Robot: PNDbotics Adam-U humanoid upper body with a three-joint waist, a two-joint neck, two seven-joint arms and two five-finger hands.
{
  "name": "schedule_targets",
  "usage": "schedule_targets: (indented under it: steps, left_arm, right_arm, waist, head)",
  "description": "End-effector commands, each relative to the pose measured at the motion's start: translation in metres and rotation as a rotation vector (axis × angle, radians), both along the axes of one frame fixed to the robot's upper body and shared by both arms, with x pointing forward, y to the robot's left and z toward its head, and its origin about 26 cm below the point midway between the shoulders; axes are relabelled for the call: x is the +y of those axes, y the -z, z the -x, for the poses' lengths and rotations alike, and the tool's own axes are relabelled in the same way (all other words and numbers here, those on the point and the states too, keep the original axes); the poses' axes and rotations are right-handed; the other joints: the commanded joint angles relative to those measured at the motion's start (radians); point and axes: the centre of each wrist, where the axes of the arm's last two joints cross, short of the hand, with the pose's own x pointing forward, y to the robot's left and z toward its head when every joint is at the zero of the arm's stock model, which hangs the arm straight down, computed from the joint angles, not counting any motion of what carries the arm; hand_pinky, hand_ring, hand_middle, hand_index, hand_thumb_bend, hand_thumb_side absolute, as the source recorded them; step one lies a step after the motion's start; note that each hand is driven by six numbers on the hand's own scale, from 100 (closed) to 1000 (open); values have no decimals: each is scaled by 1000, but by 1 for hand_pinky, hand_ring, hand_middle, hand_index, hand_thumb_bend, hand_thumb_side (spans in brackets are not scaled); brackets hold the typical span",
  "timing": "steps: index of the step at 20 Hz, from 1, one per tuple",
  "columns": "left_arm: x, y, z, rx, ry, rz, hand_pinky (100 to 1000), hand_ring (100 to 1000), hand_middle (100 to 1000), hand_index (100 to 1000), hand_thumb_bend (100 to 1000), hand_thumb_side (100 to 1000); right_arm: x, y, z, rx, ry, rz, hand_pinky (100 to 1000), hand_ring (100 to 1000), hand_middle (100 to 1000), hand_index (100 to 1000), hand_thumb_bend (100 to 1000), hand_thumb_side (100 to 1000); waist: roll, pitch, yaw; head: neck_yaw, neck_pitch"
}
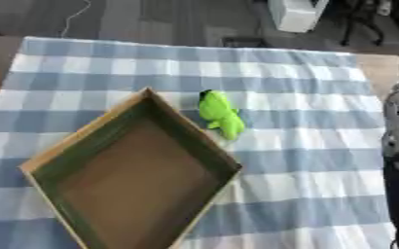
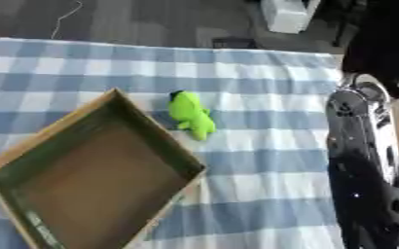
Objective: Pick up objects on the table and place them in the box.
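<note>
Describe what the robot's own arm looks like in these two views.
Apart from a bit of the left hand at the left edge, only the right arm shows, along the right edge. It is a thick, rounded limb, glossy black with a silver-grey joint section near its top, and small light dots speckle the black shell lower down. No cables or sleeves are visible. The right hand appears only in part, black, at the top right, and only a dark bit of the left hand shows.

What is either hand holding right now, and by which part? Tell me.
Nothing shows as held: the green toy lies free on the cloth beside the box, and the hands are only partly in view.
</note>
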Motion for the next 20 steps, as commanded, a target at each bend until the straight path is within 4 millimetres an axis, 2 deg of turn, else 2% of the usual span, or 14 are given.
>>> schedule_targets:
  steps: [1,2,3,7,11,15,20]
  left_arm:
    - [3,-11,3,-36,-8,-22,181,639,706,824,525,724]
    - [3,-11,3,-35,-9,-21,181,639,706,824,525,724]
    - [3,-10,3,-34,-11,-21,177,639,706,824,526,724]
    - [3,-9,3,-29,-12,-24,168,639,706,824,526,723]
    - [3,-8,4,-25,-13,-26,165,639,706,824,527,722]
    - [3,-8,4,-22,-13,-28,163,639,707,825,526,721]
    - [3,-7,4,-19,-13,-32,152,639,707,826,528,720]
  right_arm:
    - [-10,-5,5,15,59,149,593,586,660,745,100,799]
    - [-13,-6,5,20,90,214,582,574,664,743,100,799]
    - [-16,-7,5,19,119,267,615,609,675,747,100,799]
    - [-23,-12,-6,-28,240,439,648,651,700,738,100,789]
    - [-28,-19,-22,-98,317,564,665,683,724,735,100,770]
    - [-36,-22,-42,-152,386,716,726,736,771,750,100,756]
    - [-42,-21,-64,-183,432,843,762,737,788,751,100,751]
  waist:
    - [4,-16,4]
    - [3,-16,5]
    - [3,-16,5]
    - [2,-15,6]
    - [2,-17,5]
    - [-1,-18,6]
    - [-4,-16,6]
  head:
    - [16,0]
    - [15,3]
    - [14,4]
    - [10,14]
    - [5,23]
    - [3,32]
    - [2,46]
